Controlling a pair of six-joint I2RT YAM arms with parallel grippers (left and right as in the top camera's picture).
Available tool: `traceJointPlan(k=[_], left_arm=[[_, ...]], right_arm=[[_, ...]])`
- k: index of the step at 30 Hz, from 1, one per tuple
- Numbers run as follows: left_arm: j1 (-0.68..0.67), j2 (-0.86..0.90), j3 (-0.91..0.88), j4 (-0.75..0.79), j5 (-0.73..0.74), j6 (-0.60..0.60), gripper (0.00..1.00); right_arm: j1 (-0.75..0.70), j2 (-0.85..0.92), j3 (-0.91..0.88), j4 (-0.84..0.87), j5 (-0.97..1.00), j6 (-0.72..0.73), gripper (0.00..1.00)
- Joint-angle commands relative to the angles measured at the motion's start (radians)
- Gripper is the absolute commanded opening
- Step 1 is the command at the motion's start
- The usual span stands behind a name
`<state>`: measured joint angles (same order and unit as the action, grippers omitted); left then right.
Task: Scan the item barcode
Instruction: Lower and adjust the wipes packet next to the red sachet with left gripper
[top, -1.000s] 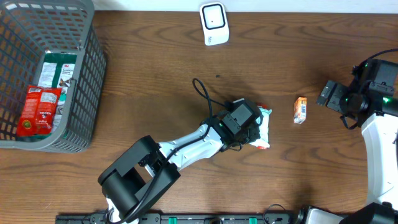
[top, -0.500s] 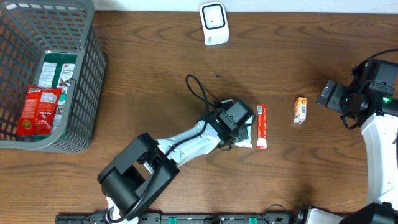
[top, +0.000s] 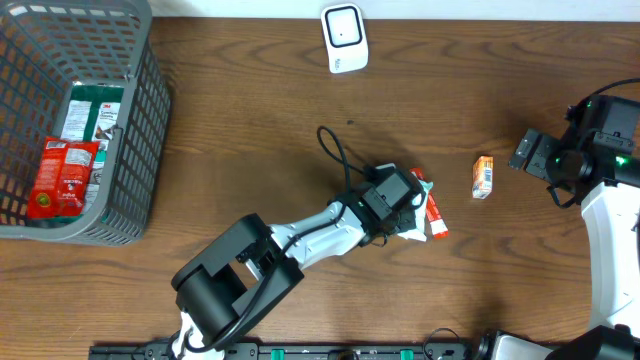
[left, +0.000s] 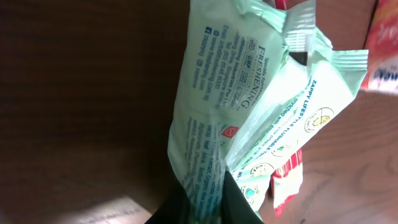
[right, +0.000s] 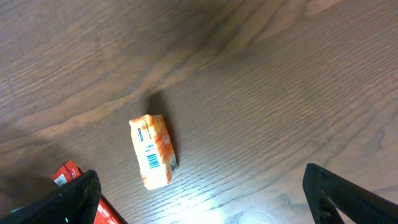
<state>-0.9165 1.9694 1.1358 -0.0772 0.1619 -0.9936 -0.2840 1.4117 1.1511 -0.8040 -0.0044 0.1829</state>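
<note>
**Two claws: one shut on a pack, one wide open**

The left claw (left: 202, 208) is clamped tight on one end of a green pack (left: 217, 106) near the middle of the table (top: 250, 130). A red packet (top: 434, 214) shows just beside the pack. The right claw (right: 199, 180) stands fully spread, holding nothing, above an orange box (right: 153, 151) at the right. The white scanner (top: 343, 38) stands at the far edge, well apart from the pack.
</note>
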Motion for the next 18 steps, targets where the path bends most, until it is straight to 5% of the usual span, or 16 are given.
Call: traceJointPlan(k=[1, 2, 5, 11, 13, 15, 18], left_arm=[[0.05, 0.035, -0.006, -0.011, -0.042, 0.032, 0.17], [0.063, 0.033, -0.006, -0.013, -0.038, 0.048, 0.38], [0.083, 0.006, -0.006, -0.02, -0.032, 0.104, 0.63], [0.118, -0.144, 0.009, -0.088, -0.047, 0.25, 0.71], [0.119, -0.201, 0.009, -0.106, -0.045, 0.316, 0.59], [0.118, -0.24, 0.009, -0.108, -0.018, 0.371, 0.13], [0.119, -0.252, 0.009, -0.108, 0.088, 0.393, 0.07]], right_arm=[[-0.004, -0.001, 0.01, -0.001, 0.003, 0.014, 0.99], [-0.004, -0.001, 0.01, -0.001, 0.003, 0.014, 0.99], [-0.004, -0.001, 0.01, -0.001, 0.003, 0.014, 0.99], [-0.004, -0.001, 0.01, -0.001, 0.003, 0.014, 0.99], [-0.004, -0.001, 0.01, -0.001, 0.002, 0.014, 0.99], [-0.004, -0.001, 0.01, -0.001, 0.003, 0.014, 0.99], [-0.004, -0.001, 0.01, -0.001, 0.003, 0.014, 0.99]])
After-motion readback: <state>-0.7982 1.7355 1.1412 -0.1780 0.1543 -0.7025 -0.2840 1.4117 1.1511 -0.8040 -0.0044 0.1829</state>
